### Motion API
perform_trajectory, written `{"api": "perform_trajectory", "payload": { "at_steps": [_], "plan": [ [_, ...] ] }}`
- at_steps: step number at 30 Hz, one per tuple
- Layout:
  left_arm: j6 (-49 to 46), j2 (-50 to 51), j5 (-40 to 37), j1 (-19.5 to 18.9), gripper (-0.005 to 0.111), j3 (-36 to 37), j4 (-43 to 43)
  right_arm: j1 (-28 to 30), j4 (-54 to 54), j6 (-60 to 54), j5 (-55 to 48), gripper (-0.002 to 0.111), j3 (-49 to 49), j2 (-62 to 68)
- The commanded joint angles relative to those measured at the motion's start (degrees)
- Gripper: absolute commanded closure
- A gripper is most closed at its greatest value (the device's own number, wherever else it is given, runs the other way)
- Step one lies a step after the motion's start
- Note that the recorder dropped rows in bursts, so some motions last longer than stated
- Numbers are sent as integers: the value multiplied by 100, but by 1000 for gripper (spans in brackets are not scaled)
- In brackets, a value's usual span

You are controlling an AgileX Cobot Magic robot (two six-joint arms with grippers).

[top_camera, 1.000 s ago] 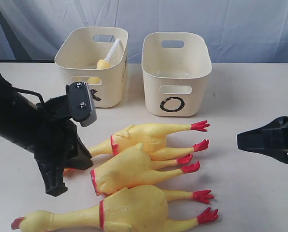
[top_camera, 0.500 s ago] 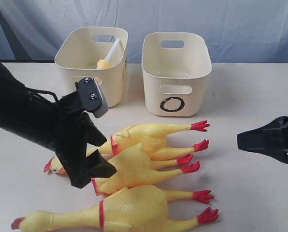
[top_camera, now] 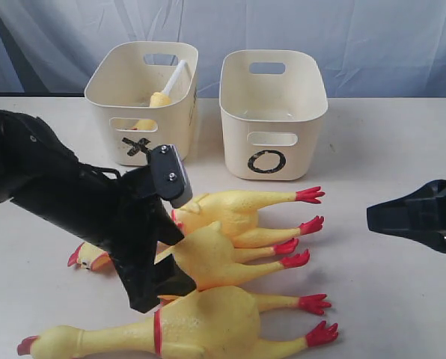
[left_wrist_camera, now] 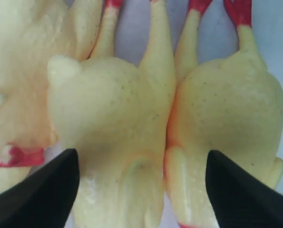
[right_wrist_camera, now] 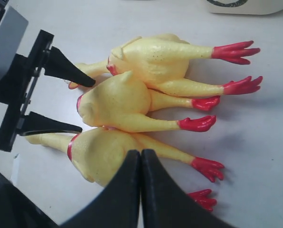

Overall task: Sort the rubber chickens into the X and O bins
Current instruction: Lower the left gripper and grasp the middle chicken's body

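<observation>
Chickens: you see three glossy, soft-looking yellow rubber bodies with red feet lying side by side on the table point(top_camera: 388, 134), in front of the bins, feet toward the right arm's side.
Back chicken point(top_camera: 238, 206): long neck with a red band; its red-combed head shows beyond the left arm.
Middle chicken point(top_camera: 208, 258): plump, with a pointed tail nub; it touches both neighbours.
Front chicken point(top_camera: 208, 321): the largest, with a red neck band.
X bin point(top_camera: 170, 146): a smooth cream plastic tub with rounded corners, a slot handle and a black X.
O bin point(top_camera: 238, 149): a matching tub just beside it, with a black O.
Left gripper point(right_wrist_camera: 86, 105): black tapered fingers spread wide on either side of the middle chicken's neck end, nothing clamped; you cannot tell contact.
Right gripper point(right_wrist_camera: 141, 154): fingers pressed together, empty, well apart from the chickens in the exterior view.
Change: a second ago the left arm stood further left and hid the X. It has since moved over the middle chicken and its fingers have parted. The chickens and the right gripper have not moved.
</observation>
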State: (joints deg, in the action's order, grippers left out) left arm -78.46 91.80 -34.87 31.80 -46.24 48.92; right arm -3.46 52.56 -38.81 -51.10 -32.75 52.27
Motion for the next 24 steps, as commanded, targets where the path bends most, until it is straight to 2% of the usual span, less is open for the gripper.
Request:
{"api": "perform_trajectory", "payload": {
  "at_steps": [1, 24],
  "plan": [
    [-5, 150, 503, 237, 37, 7, -53, 2, 40, -38, -13, 108, -39, 5],
    [6, 218, 1043, 247, 37, 7, -209, 2, 40, -38, -13, 108, -39, 5]
  ]
}}
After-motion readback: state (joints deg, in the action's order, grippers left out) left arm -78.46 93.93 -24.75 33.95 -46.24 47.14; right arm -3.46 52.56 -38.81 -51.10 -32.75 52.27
